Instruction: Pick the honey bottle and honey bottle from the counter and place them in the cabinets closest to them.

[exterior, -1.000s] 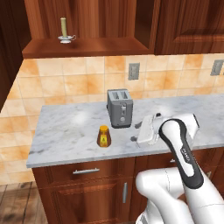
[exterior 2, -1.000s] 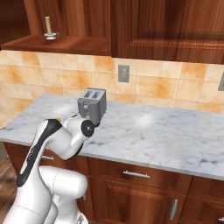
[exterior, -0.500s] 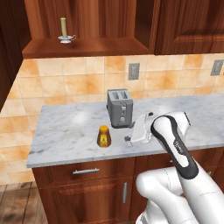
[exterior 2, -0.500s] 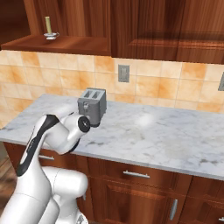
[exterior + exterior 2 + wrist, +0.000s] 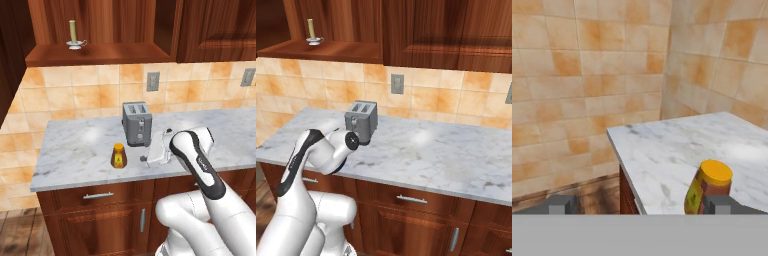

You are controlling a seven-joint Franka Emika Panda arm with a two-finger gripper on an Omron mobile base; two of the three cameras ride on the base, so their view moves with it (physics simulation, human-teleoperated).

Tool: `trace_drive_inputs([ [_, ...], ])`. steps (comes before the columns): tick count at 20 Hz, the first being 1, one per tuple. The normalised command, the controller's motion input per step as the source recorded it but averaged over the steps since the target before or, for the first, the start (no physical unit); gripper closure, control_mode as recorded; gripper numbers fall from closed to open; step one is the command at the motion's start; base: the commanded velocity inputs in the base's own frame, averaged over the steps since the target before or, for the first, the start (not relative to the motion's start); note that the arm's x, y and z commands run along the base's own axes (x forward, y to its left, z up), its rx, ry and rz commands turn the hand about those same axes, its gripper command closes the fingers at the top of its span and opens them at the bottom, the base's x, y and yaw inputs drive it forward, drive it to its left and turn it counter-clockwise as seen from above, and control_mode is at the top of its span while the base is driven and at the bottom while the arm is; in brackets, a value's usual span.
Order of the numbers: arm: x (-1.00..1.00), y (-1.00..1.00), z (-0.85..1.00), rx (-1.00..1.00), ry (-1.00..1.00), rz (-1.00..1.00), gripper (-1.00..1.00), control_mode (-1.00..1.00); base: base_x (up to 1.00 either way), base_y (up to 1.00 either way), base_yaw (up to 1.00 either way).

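reaching low over the counter (image 5: 75,150), released gripper (image 5: 144,160) levelled beside the honey bottle (image 5: 118,155).

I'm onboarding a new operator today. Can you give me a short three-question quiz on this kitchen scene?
1. True or false: the hand is closed around the honey bottle.
2. What stands on the wooden shelf ledge above the counter? A) a mug B) a candle in a holder C) a paper-towel roll
3. Fill in: directly behind the bottle, toward the tiled wall, stands a grey ____.

Key
1. False: the hand is open, beside the bottle, and the bottle stands upright on the counter.
2. B, the candle.
3. toaster.
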Motion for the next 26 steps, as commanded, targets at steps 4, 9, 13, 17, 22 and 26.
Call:
trace_drive_inputs([
  [4,0.09,0.00,-0.16,0.00,0.00,0.00,-1.00,-1.00,0.00,0.00,0.00],
  [9,0.35,0.00,-0.31,0.00,0.00,0.00,-1.00,-1.00,0.00,0.00,0.00],
  [13,0.43,0.00,-0.40,0.00,0.00,0.00,-1.00,-1.00,0.00,0.00,0.00],
  [17,0.33,0.00,-0.35,0.00,0.00,0.00,-1.00,-1.00,0.00,0.00,0.00],
  [22,0.26,0.00,-0.18,0.00,0.00,0.00,-1.00,-1.00,0.00,0.00,0.00],
  [26,0.37,0.00,-0.17,0.00,0.00,0.00,-1.00,-1.00,0.00,0.00,0.00],
])
